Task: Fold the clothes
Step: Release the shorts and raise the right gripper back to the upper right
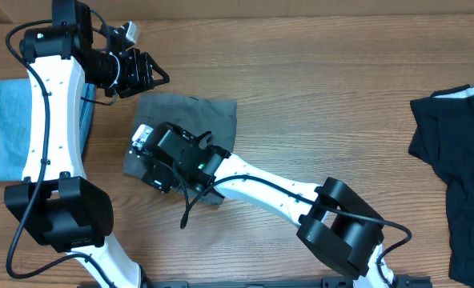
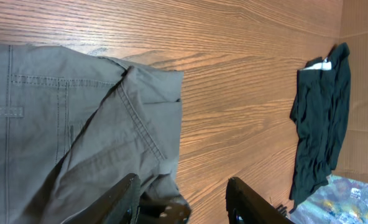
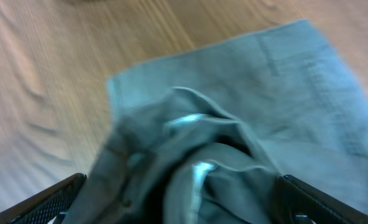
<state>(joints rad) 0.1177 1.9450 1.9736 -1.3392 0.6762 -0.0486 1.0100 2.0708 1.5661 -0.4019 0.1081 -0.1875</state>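
The right arm stretches from its base at the near edge leftward across the wooden counter [image 1: 325, 104], wrist bent down so that the right gripper [image 3: 181, 180] hangs over the clothes [image 1: 193, 112]. Its jaws stand spread wide, released, with a raised bunch of grey cloth lying in the gap between them and not pinched. The left arm rises along the left side of the counter, its forearm turned inward and the left gripper [image 1: 161, 74] pointing right, just beyond the garment's far left corner. Those jaws are parted too and hold nothing; bare wood shows between them, and one finger sits above the cloth's edge. The garment lies left of centre as a compact, rumpled block, about as wide as deep, its far edge running left to right; its near part is hidden under the right wrist. A light blue denim piece [image 1: 9, 120] lies at the far left, a black garment [image 1: 453, 152] well apart at the right edge.
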